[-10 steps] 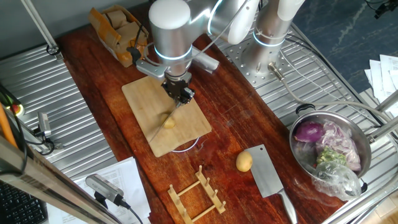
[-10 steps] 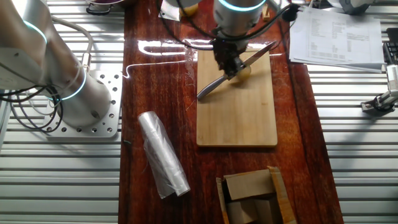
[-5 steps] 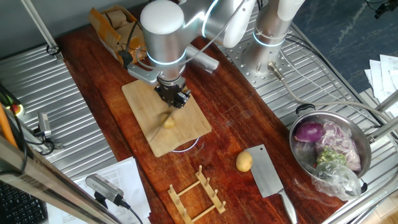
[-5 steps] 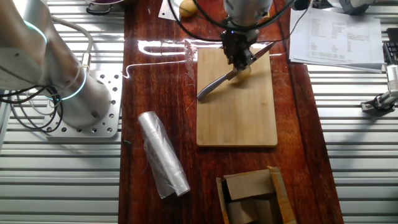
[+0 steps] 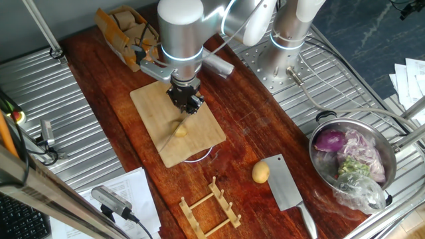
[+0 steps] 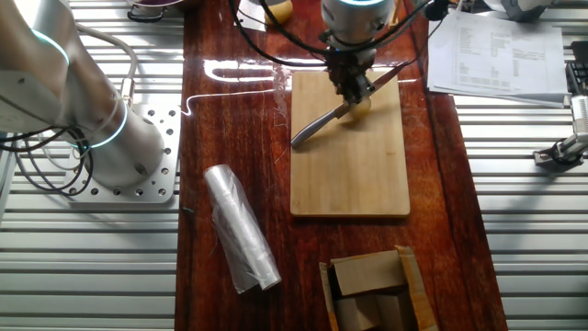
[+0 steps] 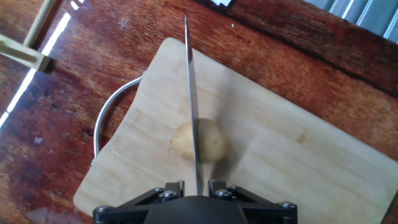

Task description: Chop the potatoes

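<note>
Here the gripper (image 7: pixel 198 186) hovers over a knife (image 7: pixel 193 118) whose blade crosses a potato (image 7: pixel 200 140) on the bamboo cutting board (image 7: pixel 298 155).

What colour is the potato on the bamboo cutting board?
Yellow-tan. The potato, under the knife blade on the cutting board, shows best in the hand view.

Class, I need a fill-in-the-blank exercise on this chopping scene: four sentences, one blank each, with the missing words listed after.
1. The claw hovers over a knife whose blade rests across a ______ on the bamboo cutting board.
2. A second whole potato lies on the wooden table beside the ______.
3. The purple onion sits inside a metal ______.
4. In front of the board stands an empty wooden ______.

Missing words: potato; cleaver; pot; rack
</note>
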